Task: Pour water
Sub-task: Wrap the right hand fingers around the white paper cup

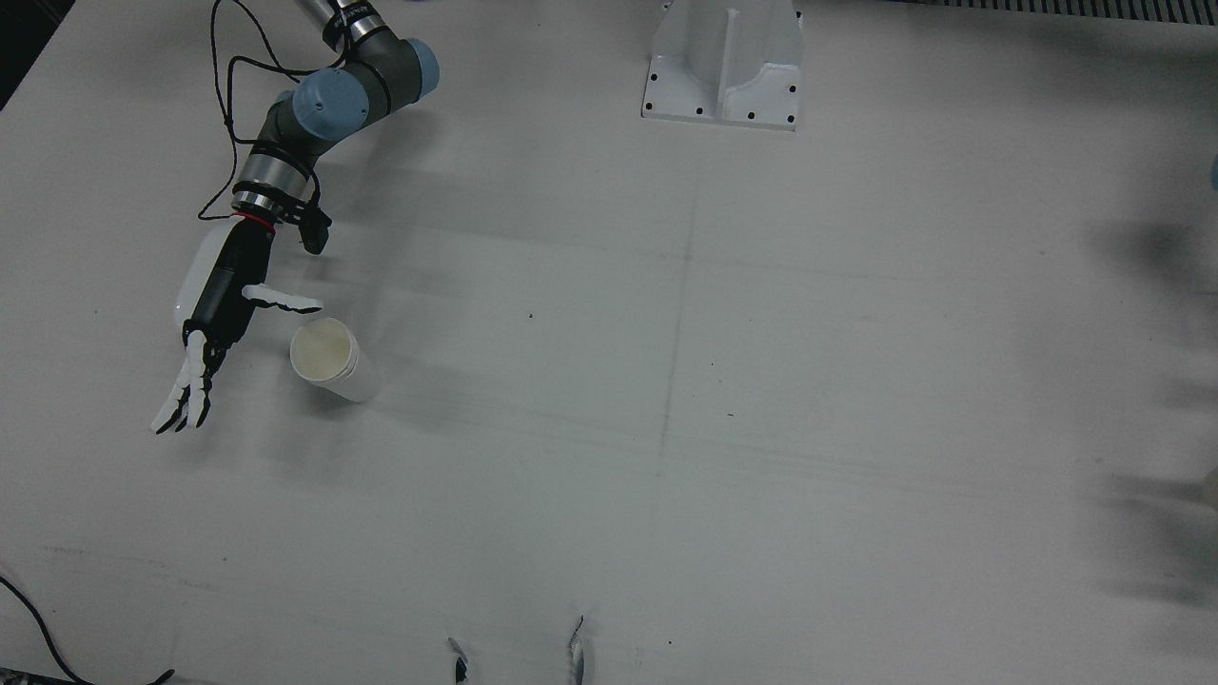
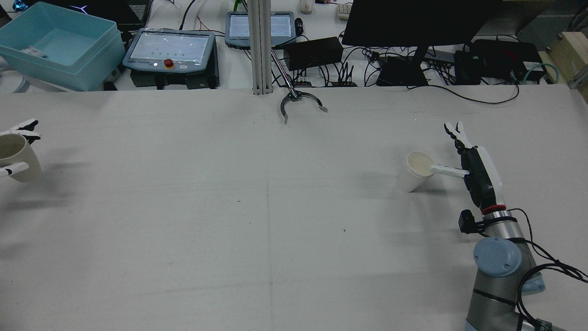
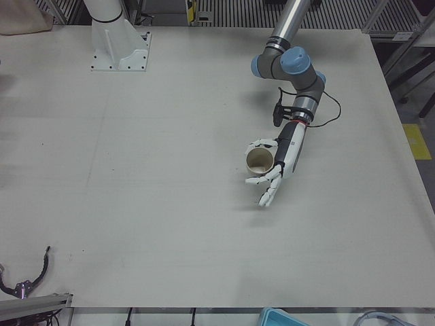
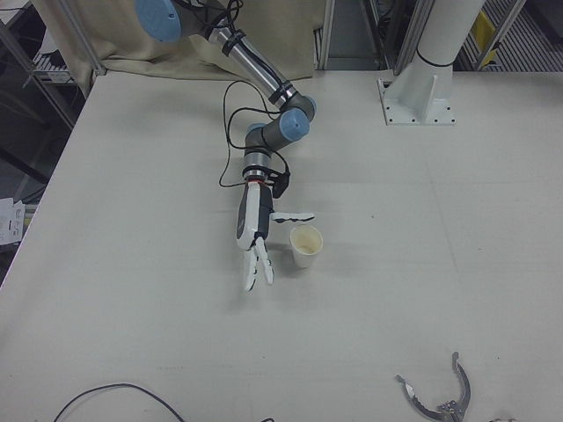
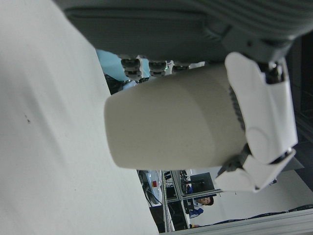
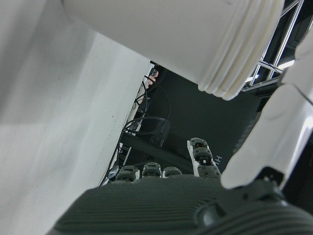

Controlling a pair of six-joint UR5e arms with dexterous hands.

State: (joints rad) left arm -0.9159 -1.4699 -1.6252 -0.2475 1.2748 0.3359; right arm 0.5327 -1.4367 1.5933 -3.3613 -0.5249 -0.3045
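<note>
The right hand (image 2: 477,172) is open beside the upright white cup (image 2: 415,171); the cup stands toward its palm. The left hand (image 3: 277,163) grips the beige cup (image 3: 259,161), well apart.

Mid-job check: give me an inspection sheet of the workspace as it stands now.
Surface: white table, faint scuffs.
Job's things: right cup standing on the table; left cup held at the table's left edge.
Clutter: metal claw tool at the far edge.
Hands: right hand open beside the right cup; left hand closed on the left cup.
Cables: black cable along the right arm.
Surroundings: teach pendants, blue bin, monitor.
</note>
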